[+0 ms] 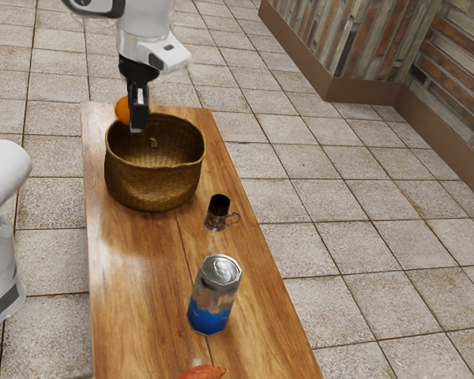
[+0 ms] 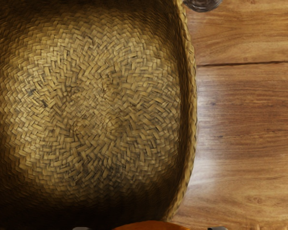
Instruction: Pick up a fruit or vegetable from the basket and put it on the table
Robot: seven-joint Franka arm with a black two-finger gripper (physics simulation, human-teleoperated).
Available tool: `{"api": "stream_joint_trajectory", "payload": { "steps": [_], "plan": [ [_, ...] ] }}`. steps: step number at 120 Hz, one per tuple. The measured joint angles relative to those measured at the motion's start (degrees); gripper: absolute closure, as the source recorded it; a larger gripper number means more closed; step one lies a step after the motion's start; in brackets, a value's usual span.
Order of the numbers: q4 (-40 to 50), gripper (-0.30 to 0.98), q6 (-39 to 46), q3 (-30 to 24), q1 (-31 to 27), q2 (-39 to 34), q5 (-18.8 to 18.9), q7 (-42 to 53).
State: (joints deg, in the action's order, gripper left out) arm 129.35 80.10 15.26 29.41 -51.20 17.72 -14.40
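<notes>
- The black fingers [image 1: 138, 120] point downward and pinch a round orange fruit [image 1: 122, 110] between them, standing apart by the width of this fruit
- The fruit is in the air, above the far rim of the basket, toward the exterior view's left; in the wrist view its upper curve lies between the two fingertips
- Under the hand is the woven basket [image 1: 154, 185], standing upright and open at the top; in the wrist view one sees its round bottom with the zigzag weave, and the braided rim
- On the inner wall of the basket there is a small pale spot [image 1: 153, 143], too small for me to tell what it is
- The basket stands on the wooden counter [image 1: 130, 260], near its far end, and a dark seam runs along the boards
- Near the basket, apart from it, is a small glass mug [image 1: 217, 217] with a dark upper part and a curved handle, which points to the exterior view's right
- More toward the near end there stands a can [image 1: 212, 304] with silver top and blue lower part
- At the lower edge of the exterior view lies an orange-red thing [image 1: 202, 372], partly cut by the edge
- Around the counter is the floor [image 1: 308, 213] of pale square tiles, and behind it a brick wall [image 1: 332, 39] with brown base
</notes>
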Motion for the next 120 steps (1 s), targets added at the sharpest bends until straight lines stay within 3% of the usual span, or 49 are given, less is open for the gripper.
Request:
{"api": "stream_joint_trajectory", "payload": {
  "steps": [18,51,64,78,94,120],
  "plan": [
    [-4.55,0.44,-5.47,-8.04,0.09,-0.27,-3.62,0.80],
    [-10.15,0.44,-8.20,-31.17,1.08,0.33,-15.77,1.54],
    [-12.83,0.44,-6.84,-38.14,1.79,3.62,-19.82,1.68],
    [-18.69,0.44,-5.03,-43.65,1.90,9.86,-21.66,1.69],
    [-22.13,0.43,-2.00,-45.85,1.87,15.11,-22.38,1.54],
    [-24.95,0.43,0.42,-42.53,1.73,19.78,-21.13,1.41]
  ]
}}
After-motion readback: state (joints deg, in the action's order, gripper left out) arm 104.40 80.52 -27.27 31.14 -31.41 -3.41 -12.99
